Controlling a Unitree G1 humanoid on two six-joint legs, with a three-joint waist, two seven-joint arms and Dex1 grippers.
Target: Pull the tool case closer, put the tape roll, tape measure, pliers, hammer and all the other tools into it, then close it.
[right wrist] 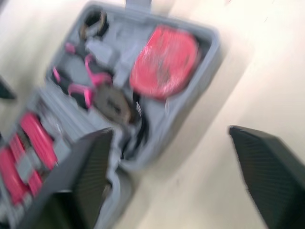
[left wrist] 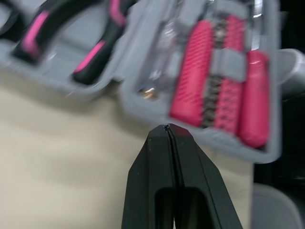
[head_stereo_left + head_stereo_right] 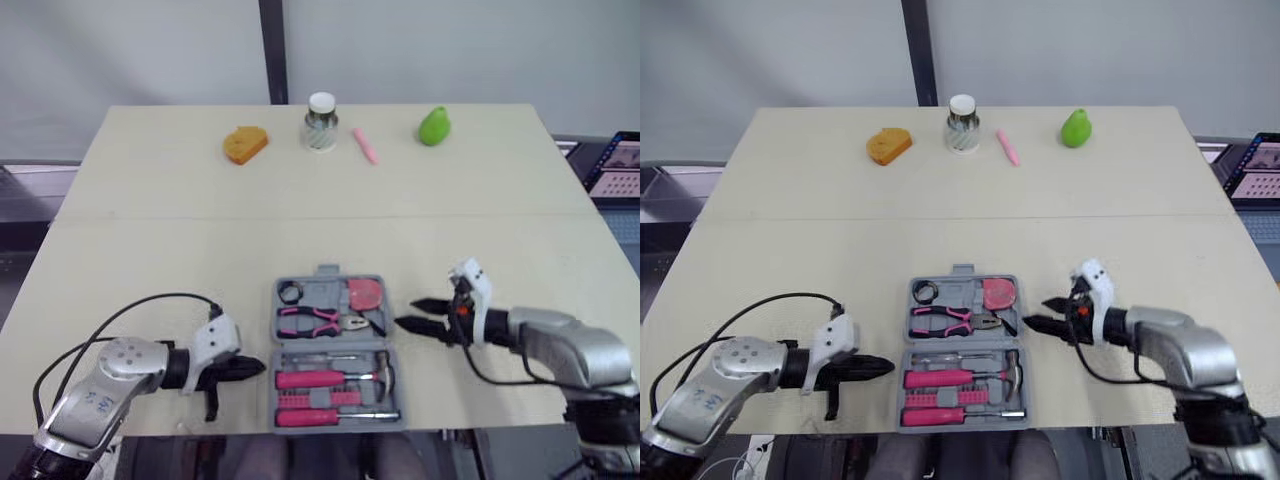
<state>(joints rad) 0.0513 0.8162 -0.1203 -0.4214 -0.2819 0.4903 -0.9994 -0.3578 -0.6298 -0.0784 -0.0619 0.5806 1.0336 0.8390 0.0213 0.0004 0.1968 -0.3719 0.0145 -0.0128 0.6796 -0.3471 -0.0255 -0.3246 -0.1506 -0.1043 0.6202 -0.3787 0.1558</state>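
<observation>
Flanking the open tool case [image 3: 336,347] on the table [image 3: 200,250], left pincer [image 3: 255,368] together, right pincer [image 3: 410,313] apart.

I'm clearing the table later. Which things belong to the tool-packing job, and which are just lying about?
Job: tool case, lying open, with the tape roll, tape measure, pliers and hammer in it.
Lying about: orange block, lidded jar, pink stick, green pear-shaped thing.

Beige table [image 3: 150,250], far edge, in a row from left to right:
- orange bread-shaped piece [image 3: 245,144]
- glass jar, white lid [image 3: 321,122], upright
- pink stick [image 3: 364,145], lying flat just beside the jar
- green pear [image 3: 434,126]

Off the table's right edge: lit screen [image 3: 615,165].
</observation>
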